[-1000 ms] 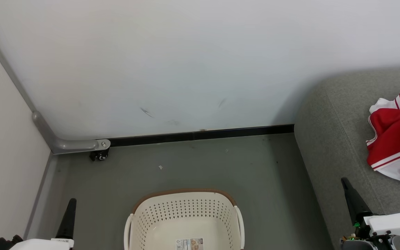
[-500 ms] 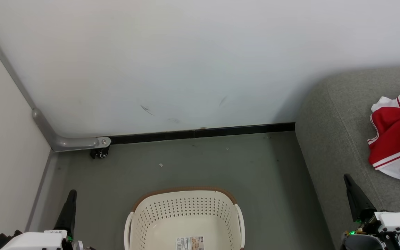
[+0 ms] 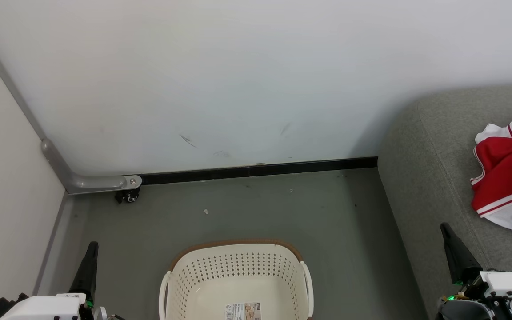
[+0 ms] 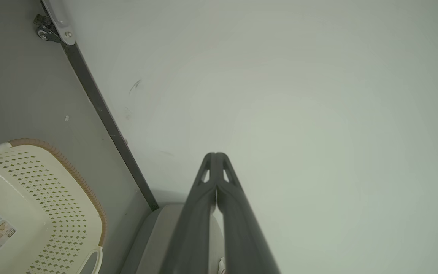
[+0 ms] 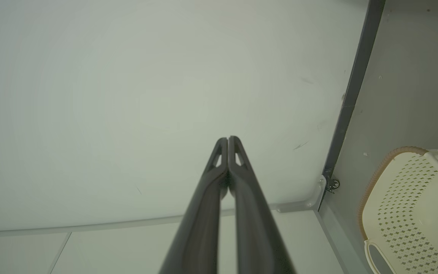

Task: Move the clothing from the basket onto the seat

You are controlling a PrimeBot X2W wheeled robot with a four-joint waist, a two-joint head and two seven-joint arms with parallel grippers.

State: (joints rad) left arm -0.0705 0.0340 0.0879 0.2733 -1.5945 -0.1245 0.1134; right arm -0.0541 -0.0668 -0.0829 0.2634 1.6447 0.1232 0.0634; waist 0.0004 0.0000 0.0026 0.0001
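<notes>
The cream basket (image 3: pixel 236 275) with its brown rim stands on the floor at the bottom middle of the head view; inside it I see a printed label and no cloth. It also appears as the basket (image 4: pixel 51 213) at the lower left of the left wrist view and the basket (image 5: pixel 409 205) at the lower right of the right wrist view. Red-and-white clothing (image 3: pixel 507 171) lies bunched on the grey seat (image 3: pixel 434 178) at the right. My left gripper (image 3: pixel 91 246) is shut and holds nothing, left of the basket. My right gripper (image 3: pixel 443 226) is shut and holds nothing, over the seat's front edge.
A white wall (image 3: pixel 238 80) with a black skirting strip (image 3: pixel 256 171) runs behind the grey floor (image 3: pixel 238 209). A grey bracket with a small caster (image 3: pixel 127 198) sits at the left corner, beside a pale side panel (image 3: pixel 2 186).
The head view has shifted slightly, so the scene sits a little higher. Both grippers have edged upward in the picture over the first half second, then stayed still. The clothing and basket have not moved.
</notes>
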